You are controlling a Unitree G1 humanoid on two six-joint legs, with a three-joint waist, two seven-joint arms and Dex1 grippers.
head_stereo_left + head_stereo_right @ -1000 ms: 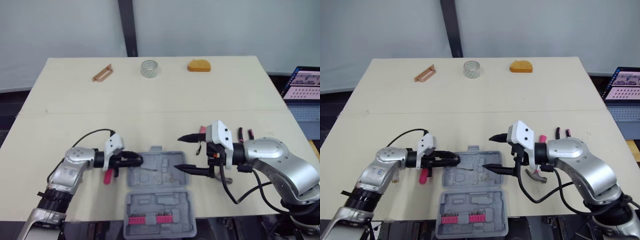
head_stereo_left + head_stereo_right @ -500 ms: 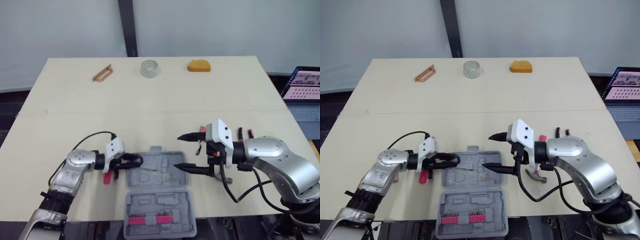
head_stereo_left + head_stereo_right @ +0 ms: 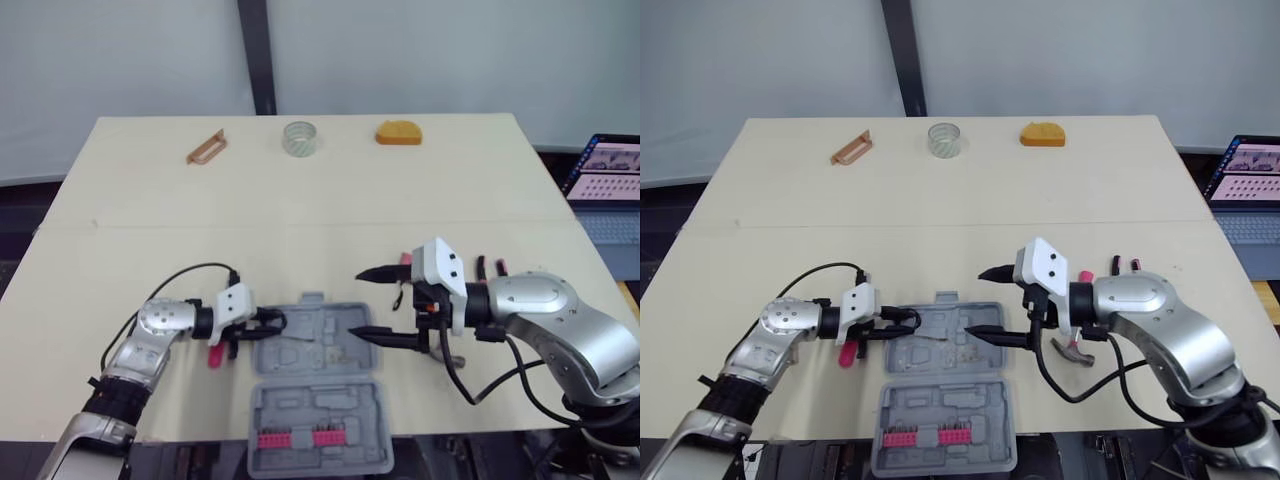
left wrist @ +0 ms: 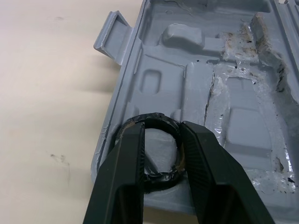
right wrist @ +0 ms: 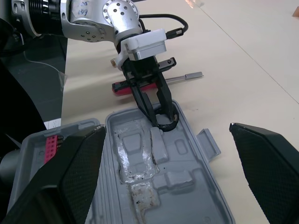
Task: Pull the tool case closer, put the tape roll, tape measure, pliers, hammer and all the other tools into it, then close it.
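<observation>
Left wrist view: the black tape roll [image 4: 156, 119] is seen lying in a corner recess of the open grey plastic tool case [image 4: 243, 126], at the tips of the left gripper [image 4: 162, 126], whose fingers are parted. The right gripper [image 3: 354, 302] is held wide open over the case's right half.

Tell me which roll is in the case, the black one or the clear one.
The black roll, lying in the case's left end at the left gripper. The clear roll stands at the table's far edge.
</observation>
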